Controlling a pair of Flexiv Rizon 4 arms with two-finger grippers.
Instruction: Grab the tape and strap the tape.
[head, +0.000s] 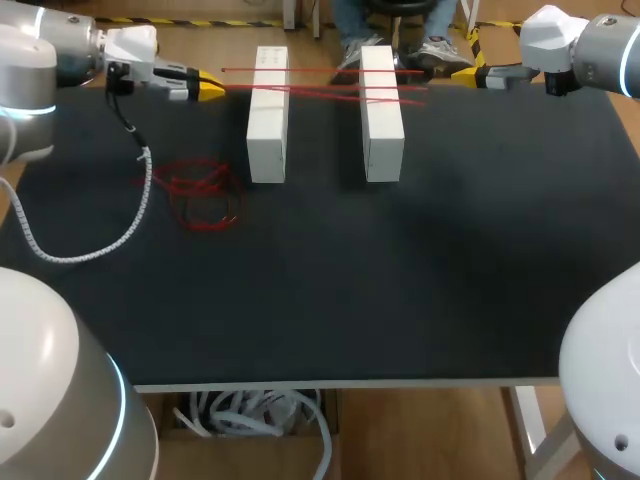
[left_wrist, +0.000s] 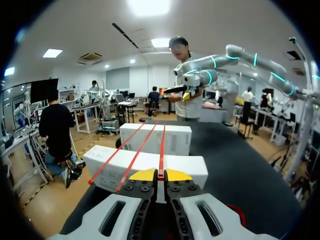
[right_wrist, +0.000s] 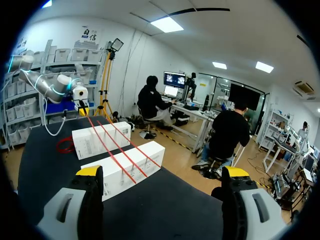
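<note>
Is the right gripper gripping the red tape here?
No, the right gripper stands wide open with nothing between its fingers; the red tape lies across the white boxes ahead.

Print on the white boxes (head: 267, 140) is unreadable.

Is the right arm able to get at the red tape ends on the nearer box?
Probably yes: the right arm's fingers hang open just beside the tape ends on that white box, with nothing between them.

The black table (head: 400, 280) carries a left white box (head: 267, 115), a right white box (head: 382, 115) and tangled red tape (head: 203, 192).
</note>
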